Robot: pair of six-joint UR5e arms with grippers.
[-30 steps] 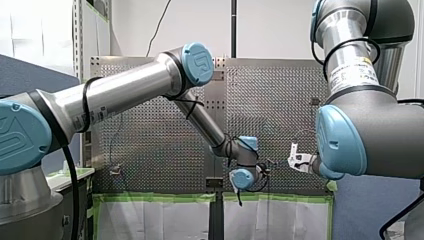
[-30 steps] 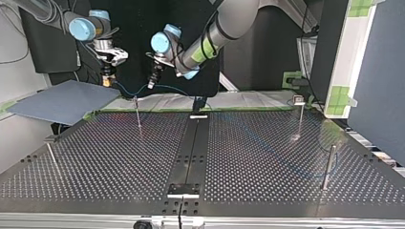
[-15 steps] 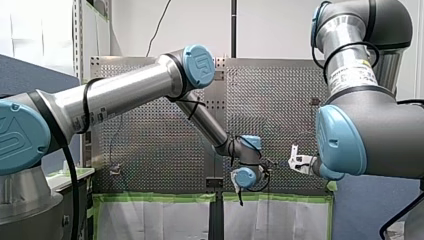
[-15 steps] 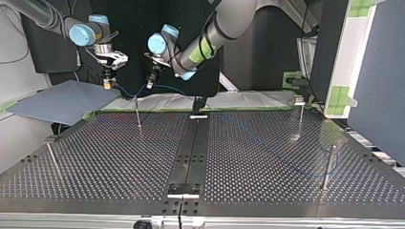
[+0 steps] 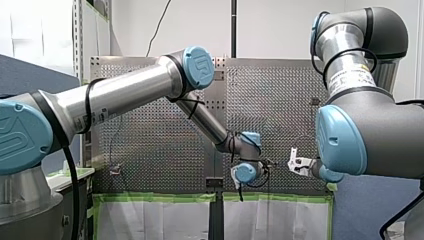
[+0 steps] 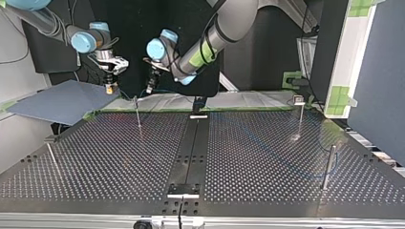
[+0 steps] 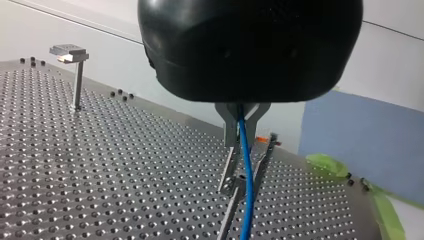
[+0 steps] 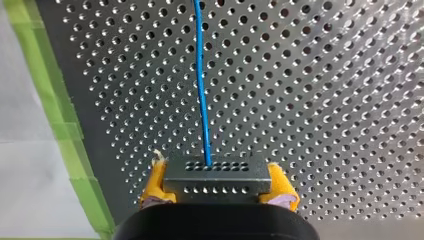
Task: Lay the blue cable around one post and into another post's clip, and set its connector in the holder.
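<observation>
In the left wrist view my left gripper has its metal fingers shut on the blue cable, which hangs down past a slim clip post just under it. In the right wrist view my right gripper is shut with yellow pads on the black connector. The cable runs straight ahead from the connector over the perforated plate. In the top view both grippers hover at the far edge: my right gripper is left of that post and my left gripper is right of it.
More posts stand on the perforated table: one at the top view's left, two at its right. Small white blocks sit on the dark centre strip, far and near. A grey board and green tape border the far edge.
In the top view my right gripper has moved right and down with the connector. My left gripper has shifted slightly left and lower toward the post. Both grips are unchanged.
</observation>
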